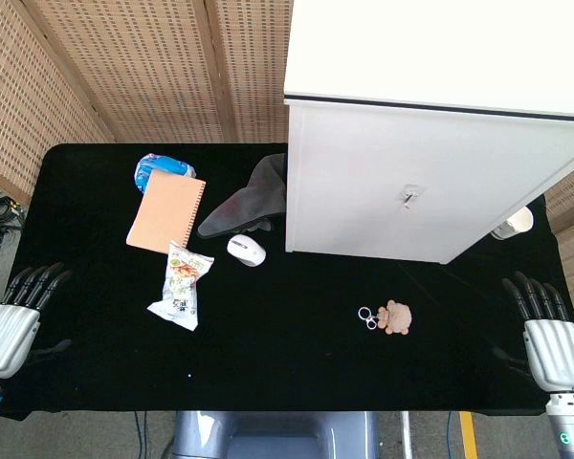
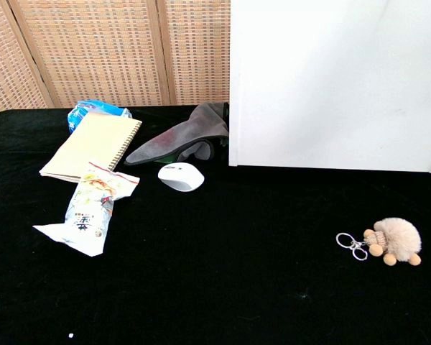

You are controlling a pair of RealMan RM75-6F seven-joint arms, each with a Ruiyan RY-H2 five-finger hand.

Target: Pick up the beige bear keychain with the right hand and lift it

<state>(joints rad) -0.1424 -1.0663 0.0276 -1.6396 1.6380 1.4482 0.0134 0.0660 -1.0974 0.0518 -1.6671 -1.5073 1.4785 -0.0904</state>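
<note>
Bear keychain: beige bear keychain (image 1: 396,317) lies flat on the black tabletop (image 1: 287,373), right of centre, near the front edge, below the white cabinet (image 1: 421,134).
Axis: long axis runs left to right; metal ring (image 1: 366,316) at the left end, fluffy body at the right.
Right hand: right hand (image 1: 547,330) rests at the right edge of the tabletop, fingers stretched out and apart, grasping nothing, well apart from the keychain.
Left hand: left hand (image 1: 14,316) lies at the left edge, fingers extended, released.
Writing: snack packet (image 1: 179,285) carries print too small to read; no other legible label.
Open room: bare black cloth surrounds the keychain on all sides, also between it and the right hand.
Left cluster: notebook (image 1: 166,212), blue packet (image 1: 163,167), white mouse (image 1: 246,250) and grey cloth (image 1: 249,199) lie well apart from the keychain.
Far right: white cup (image 1: 513,224) sits beside the cabinet.
</note>
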